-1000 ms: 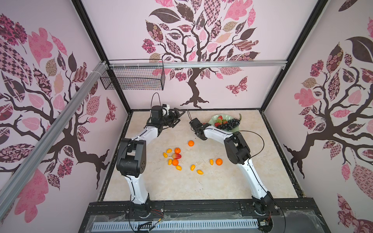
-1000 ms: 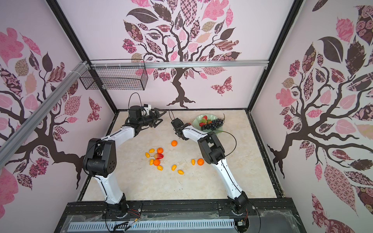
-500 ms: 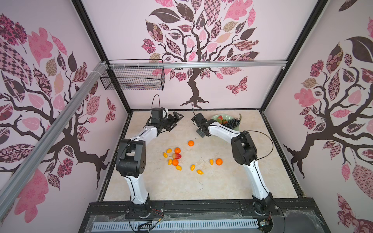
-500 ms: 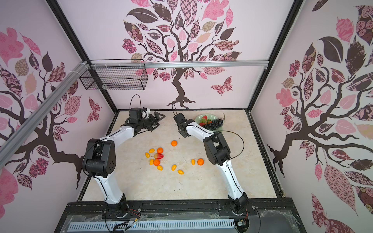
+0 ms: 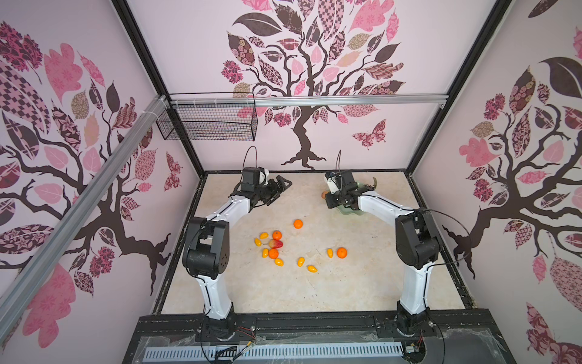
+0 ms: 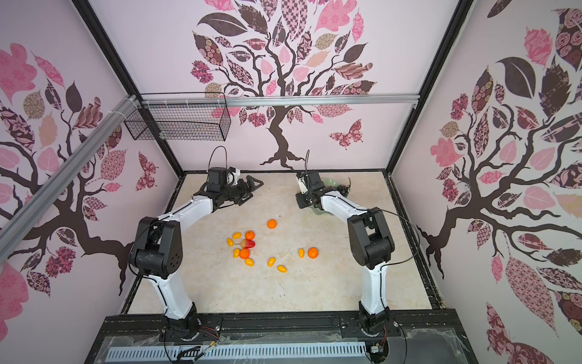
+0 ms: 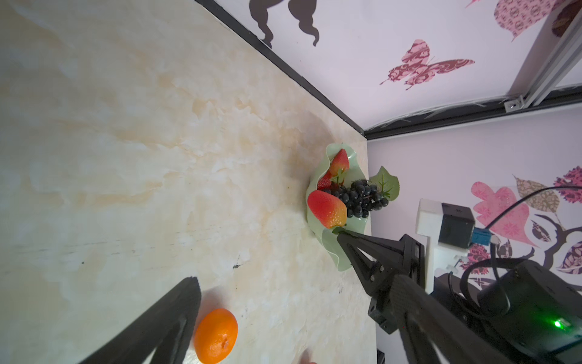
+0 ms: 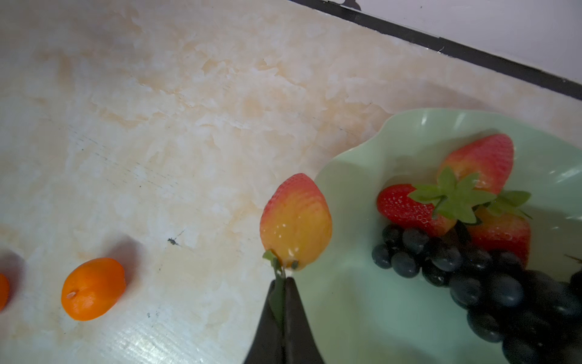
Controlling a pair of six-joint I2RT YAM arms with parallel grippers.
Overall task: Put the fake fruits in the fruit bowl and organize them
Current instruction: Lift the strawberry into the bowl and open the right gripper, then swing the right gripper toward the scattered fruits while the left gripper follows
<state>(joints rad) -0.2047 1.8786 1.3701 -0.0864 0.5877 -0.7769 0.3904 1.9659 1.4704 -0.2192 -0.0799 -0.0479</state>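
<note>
While its green top is pinched by the right tool (image 8: 281, 285), a strawberry (image 8: 296, 220) is held at the rim of the fruit bowl (image 8: 346, 302). The left tool (image 7: 267, 259) is seen spread above the bench (image 5: 346, 283).

Front strip of the table (image 5: 283, 293) is lying bare, offering free passage. Mid-table, the loose fruit cluster (image 5: 272, 244), a lone tangerine (image 5: 298, 223) and scattered kumquats (image 5: 311, 268) are obstructing low sweeps. The back centre is standing clear between left gripper (image 5: 280, 190) and right gripper (image 8: 282, 285). At the fruit bowl (image 8: 362, 315), the right gripper and its held strawberry (image 8: 296, 220) are blocking the rim; the grape bunch (image 8: 472, 277) and bowl strawberries (image 8: 482, 157) are filling one side, leaving bare floor beside the gripper.
</note>
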